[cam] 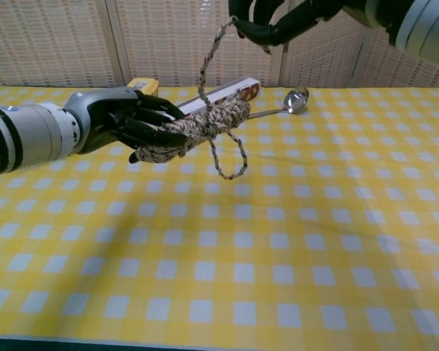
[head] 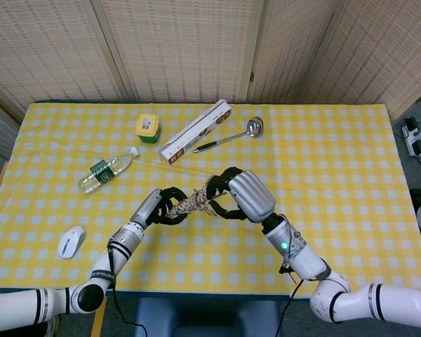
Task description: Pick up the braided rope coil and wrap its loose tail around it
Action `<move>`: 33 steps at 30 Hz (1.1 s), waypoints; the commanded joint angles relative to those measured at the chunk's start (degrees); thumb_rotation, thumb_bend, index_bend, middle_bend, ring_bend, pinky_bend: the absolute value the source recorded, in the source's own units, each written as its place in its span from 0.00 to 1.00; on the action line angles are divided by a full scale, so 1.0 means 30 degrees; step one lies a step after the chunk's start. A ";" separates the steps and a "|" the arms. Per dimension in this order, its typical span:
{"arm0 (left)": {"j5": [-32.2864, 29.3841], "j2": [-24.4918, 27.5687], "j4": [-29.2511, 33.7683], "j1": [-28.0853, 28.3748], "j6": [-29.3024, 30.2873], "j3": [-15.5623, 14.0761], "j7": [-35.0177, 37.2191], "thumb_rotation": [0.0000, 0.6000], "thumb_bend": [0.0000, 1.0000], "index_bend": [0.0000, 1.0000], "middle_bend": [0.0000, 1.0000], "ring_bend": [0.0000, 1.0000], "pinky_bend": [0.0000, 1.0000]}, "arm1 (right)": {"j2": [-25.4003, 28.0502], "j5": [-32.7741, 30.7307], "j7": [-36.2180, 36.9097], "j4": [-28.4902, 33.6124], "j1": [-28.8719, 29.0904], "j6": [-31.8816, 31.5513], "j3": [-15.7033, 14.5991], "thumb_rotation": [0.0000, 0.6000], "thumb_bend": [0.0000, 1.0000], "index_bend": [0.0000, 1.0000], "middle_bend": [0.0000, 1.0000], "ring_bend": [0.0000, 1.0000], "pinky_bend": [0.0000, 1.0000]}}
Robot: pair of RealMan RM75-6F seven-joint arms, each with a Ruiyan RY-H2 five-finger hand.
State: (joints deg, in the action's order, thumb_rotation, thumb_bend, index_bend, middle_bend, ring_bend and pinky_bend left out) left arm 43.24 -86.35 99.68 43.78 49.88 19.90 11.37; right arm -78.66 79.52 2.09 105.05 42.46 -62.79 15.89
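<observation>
coil: mottled beige braided rope coil (cam: 197, 128) gripped by left hand (cam: 128, 124), long axis toward the white carton
tail: loose rope tail (cam: 208, 58) rises from coil, pinched above by right hand (cam: 267, 18)

On the table (head: 351, 168), the bottle (head: 107, 170) lies left of the box (head: 196, 131). The tub (head: 146, 127) sits behind the bottle. The ladle (head: 231, 136) lies right of the box. The mouse (head: 71, 241) rests near the front-left edge.
</observation>
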 commanded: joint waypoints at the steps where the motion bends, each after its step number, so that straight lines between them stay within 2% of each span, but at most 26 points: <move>1: -0.0891 -0.0211 -0.0196 -0.0595 0.0327 0.1008 0.1573 1.00 0.65 0.72 0.73 0.70 0.79 | 0.0505 0.1115 0.1088 0.0276 -0.0492 0.0288 -0.1154 1.00 0.51 0.76 0.56 0.53 0.37; 8: -0.1252 0.1234 0.0457 -0.1908 -0.1704 0.2844 0.5473 1.00 0.65 0.72 0.73 0.70 0.79 | 0.0430 0.1693 0.1684 -0.0484 -0.0967 0.0733 -0.2625 1.00 0.51 0.76 0.56 0.53 0.37; 11: -0.0455 0.1817 0.0807 -0.2659 -0.2198 0.3660 0.7096 1.00 0.66 0.72 0.73 0.70 0.79 | 0.0059 0.1487 0.1919 -0.1137 -0.1052 0.1049 -0.2972 1.00 0.51 0.76 0.56 0.53 0.37; 17: 0.1377 0.2573 0.1594 -0.3835 -0.1995 0.4442 0.8898 1.00 0.66 0.72 0.73 0.70 0.79 | -0.0501 0.1074 0.1894 -0.2226 -0.1080 0.1740 -0.3429 1.00 0.51 0.76 0.56 0.53 0.37; 26: 0.3533 0.3656 0.2433 -0.4921 -0.2158 0.5348 1.1340 1.00 0.66 0.72 0.73 0.70 0.79 | -0.1051 -0.0096 0.1730 -0.3591 -0.0985 0.2617 -0.3326 1.00 0.51 0.76 0.56 0.53 0.37; 33: 0.5616 0.4387 0.2728 -0.5537 -0.2470 0.5561 1.3330 1.00 0.66 0.72 0.73 0.69 0.79 | -0.1616 -0.1209 0.1632 -0.4609 -0.0702 0.3435 -0.2927 1.00 0.52 0.76 0.56 0.53 0.37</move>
State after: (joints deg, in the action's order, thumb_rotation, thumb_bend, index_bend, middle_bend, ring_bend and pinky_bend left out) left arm 58.60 -73.97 107.57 27.81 42.85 36.31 49.92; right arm -83.18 76.27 6.99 91.60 40.16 -52.81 6.84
